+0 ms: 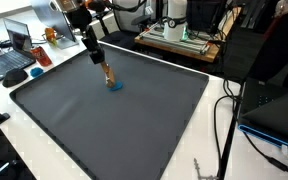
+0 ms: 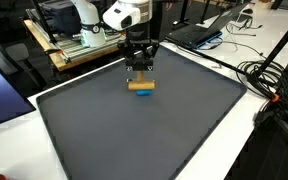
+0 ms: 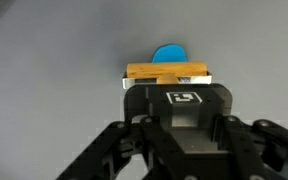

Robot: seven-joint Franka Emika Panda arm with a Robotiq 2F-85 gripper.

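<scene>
Clamping a wooden block [image 2: 141, 85] stands the end effector [image 2: 140, 76]; blue piece [image 3: 169, 53] touches it; laptop [image 1: 12, 58] well apart.

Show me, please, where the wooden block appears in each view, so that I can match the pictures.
Exterior view: the wooden block is left of centre in the upper half, over the dark mat.
Exterior view: it is at centre in the upper half, near the mat's far edge.
Wrist view: it lies across the middle, just above centre.
Shared landmark: the blue piece right beside it, visible in all three.
</scene>
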